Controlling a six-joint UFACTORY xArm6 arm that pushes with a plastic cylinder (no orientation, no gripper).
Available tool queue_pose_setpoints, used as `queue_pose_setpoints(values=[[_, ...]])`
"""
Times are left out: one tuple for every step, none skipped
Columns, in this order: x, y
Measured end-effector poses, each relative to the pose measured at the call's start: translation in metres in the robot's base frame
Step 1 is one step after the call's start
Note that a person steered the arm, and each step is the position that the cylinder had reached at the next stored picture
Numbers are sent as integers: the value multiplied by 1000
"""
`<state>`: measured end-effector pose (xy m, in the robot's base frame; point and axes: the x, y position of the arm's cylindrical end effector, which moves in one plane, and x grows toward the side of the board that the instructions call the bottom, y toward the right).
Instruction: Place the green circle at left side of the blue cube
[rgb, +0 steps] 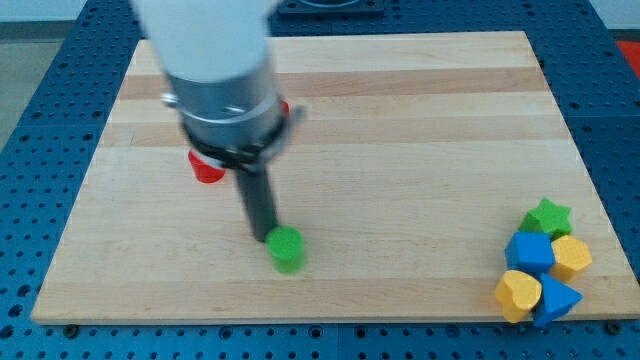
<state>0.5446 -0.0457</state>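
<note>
The wooden surface (400, 120) is lying on a blue perforated bench (40, 90), which is showing on all sides of it.

A cluster of five blocks is sitting in the corner at the view's bottom right. A green star (548, 216) is at its top. Just below it, the blue cube (529, 252) is touching the star's lower edge. A yellow block (572, 257), many-sided, is pressing against the cube on the view's right. A yellow heart (518, 294) is lying below the cube, and a second blue block (558, 299), shape unclear, is sitting beside the heart towards the view's right. The board on the view's left of the blue cube is lying bare as far as the green circle.

The green circle (286, 248) is standing well apart from that cluster, in the lower middle of the board. A red block (208, 167) is showing at the view's left, partly hidden behind the arm; its shape cannot be made out.

The arm is coming down from the view's top left as a wide white and grey housing (220, 70), blurred. The dark rod (258, 195) is hanging from it, leaning slightly towards the view's right as it descends. My tip (265, 238) is resting just beside the green circle on its upper left, touching or nearly touching it; which cannot be told. No pincer is fitted, so there is no opening to report.
</note>
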Motion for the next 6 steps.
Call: queue_pose_setpoints(values=[[15,31],[12,4],[15,-56],[49,-72],[73,-52],[74,-8]])
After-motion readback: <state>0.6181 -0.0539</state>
